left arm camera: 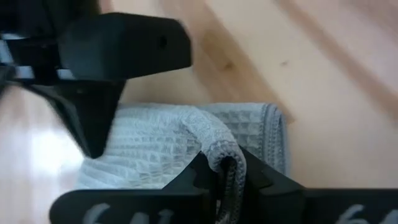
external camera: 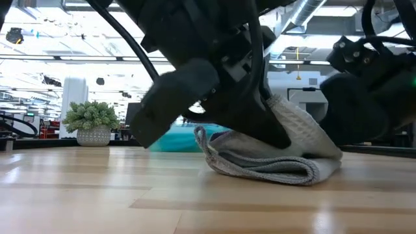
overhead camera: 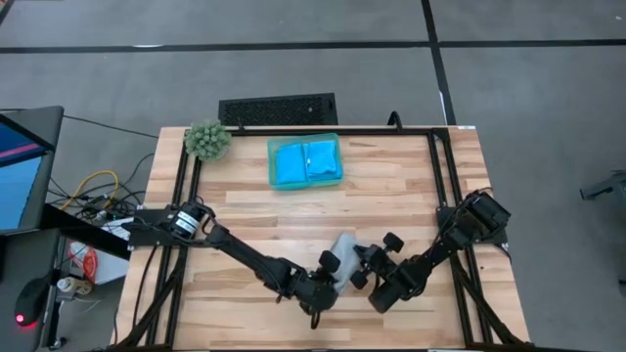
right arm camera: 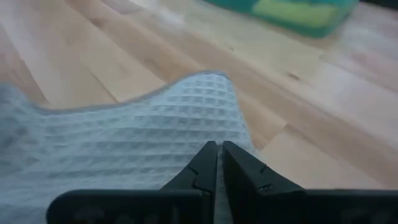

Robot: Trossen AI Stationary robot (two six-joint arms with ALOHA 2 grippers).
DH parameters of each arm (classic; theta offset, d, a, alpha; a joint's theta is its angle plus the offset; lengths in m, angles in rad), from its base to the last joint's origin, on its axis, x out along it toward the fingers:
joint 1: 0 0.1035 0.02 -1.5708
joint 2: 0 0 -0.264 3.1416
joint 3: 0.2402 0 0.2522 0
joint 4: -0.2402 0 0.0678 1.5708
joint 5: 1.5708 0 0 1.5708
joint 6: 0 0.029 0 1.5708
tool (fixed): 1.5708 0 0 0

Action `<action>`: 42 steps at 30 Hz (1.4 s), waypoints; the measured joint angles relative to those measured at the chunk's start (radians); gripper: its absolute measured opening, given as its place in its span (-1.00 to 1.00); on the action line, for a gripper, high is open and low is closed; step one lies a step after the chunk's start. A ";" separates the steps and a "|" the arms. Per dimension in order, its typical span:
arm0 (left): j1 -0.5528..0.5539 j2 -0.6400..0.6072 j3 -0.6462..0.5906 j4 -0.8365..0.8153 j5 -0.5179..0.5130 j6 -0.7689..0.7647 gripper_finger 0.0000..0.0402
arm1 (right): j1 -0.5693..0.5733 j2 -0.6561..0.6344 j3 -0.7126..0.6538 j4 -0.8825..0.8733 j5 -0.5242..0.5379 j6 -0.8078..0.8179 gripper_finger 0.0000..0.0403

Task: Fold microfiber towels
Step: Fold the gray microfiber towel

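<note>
Showing: one grey towel [overhead camera: 342, 256] near centre; two blue towels [overhead camera: 306, 162] in one teal tray [overhead camera: 273, 168], far side; one plant ball [overhead camera: 207, 140], far left.

One camera is looking straight down on the surface [overhead camera: 391, 196]; another is sitting level on it; both wrist cameras are hovering close, sharing the grey towel [left arm camera: 155, 137].
</note>
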 joint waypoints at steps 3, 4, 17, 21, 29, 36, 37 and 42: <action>0.008 0.001 0.000 -0.001 0.045 -0.029 -0.94 | 0.000 0.000 -0.011 0.011 -0.032 -0.001 -0.75; 0.009 0.002 0.000 -0.001 0.041 -0.034 -0.94 | -0.001 0.000 -0.014 0.010 -0.037 -0.002 -0.75; 0.011 0.002 0.052 -0.176 0.059 -0.087 -0.70 | -0.001 0.000 -0.015 0.010 -0.047 -0.007 -0.75; -0.003 0.002 0.147 -0.355 0.045 -0.130 -0.52 | -0.001 0.000 -0.015 0.009 -0.049 -0.008 -0.75; -0.035 0.002 0.242 -0.452 0.061 -0.179 -0.33 | -0.001 0.000 -0.015 0.006 -0.050 -0.008 -0.75; -0.012 0.013 0.197 -0.263 -0.040 -0.240 -0.40 | 0.026 0.000 -0.015 0.009 -0.050 -0.003 -0.75; -0.004 0.017 0.175 -0.245 -0.036 -0.244 -0.41 | 0.029 0.000 -0.015 0.010 -0.050 -0.003 -0.75; 0.021 0.018 0.089 -0.187 0.067 -0.336 -0.49 | 0.035 0.000 -0.015 0.010 -0.052 -0.001 -0.75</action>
